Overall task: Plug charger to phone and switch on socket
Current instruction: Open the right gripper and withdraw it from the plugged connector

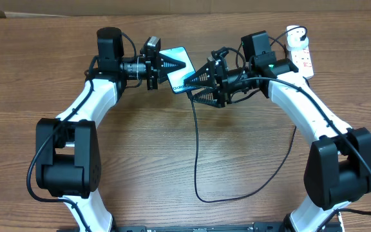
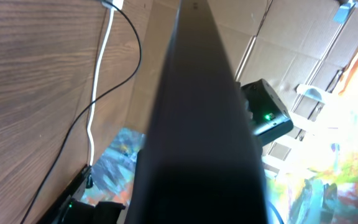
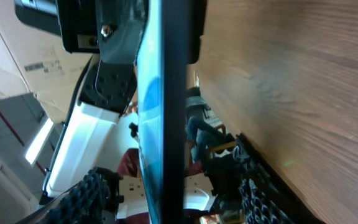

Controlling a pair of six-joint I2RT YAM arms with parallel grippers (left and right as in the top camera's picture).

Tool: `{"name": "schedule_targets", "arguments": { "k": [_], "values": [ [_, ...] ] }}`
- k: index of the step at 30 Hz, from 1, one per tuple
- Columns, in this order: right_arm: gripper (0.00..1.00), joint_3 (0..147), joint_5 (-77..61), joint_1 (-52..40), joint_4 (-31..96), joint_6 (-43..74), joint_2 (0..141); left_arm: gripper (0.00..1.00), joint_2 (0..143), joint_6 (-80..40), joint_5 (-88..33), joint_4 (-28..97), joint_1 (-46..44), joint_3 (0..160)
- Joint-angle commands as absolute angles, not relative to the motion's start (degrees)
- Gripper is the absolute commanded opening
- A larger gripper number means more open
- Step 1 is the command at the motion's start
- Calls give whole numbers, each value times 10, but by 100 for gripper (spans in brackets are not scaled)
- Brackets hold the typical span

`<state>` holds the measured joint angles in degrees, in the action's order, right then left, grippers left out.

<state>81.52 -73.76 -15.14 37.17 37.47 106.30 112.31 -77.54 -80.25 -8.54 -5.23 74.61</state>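
Black left tool: pressed together on the phone's left end, holding it up off the bench.
Phone: between my two tools, blue screen up in the overhead view. Its long axis runs from my left tool down-right toward my right tool, and both wrist views see it edge-on.
Right tool: spread, one finger on each side of the phone's right end, pinching nothing. In the right wrist view the fingers stand clear of the phone's edge.
Charger: the thin black cable meets the phone's lower right end just at my right tool. It drops toward me, loops on the bench and climbs right under my right arm. I cannot tell whether the tip is fully seated, as my fingers hide it.
Socket: white strip at the far right edge, well apart from the phone and just behind my right arm. Its long axis runs away from me.
Nearer arm: the right, so I judge the switch press is its job.
Containers: none in view. The strip's far end seems to carry the white adapter.
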Motion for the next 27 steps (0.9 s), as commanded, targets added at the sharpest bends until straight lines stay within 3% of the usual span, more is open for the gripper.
{"name": "schedule_targets", "arguments": {
  "k": [1, 8, 17, 27],
  "values": [
    [70, 815, -700, -124, 386, 372, 1051, 4, 1117, -762, -804, -88, -37, 752],
    [75, 815, -578, -57, 457, 323, 1051, 4, 1117, -745, -803, -88, -27, 752],
    [79, 815, -326, 18, 552, 247, 1051, 4, 1117, -686, -770, -39, -28, 752],
    [79, 815, -306, 65, 575, 205, 1051, 4, 1117, -594, -721, 27, -38, 752]
  ]
}}
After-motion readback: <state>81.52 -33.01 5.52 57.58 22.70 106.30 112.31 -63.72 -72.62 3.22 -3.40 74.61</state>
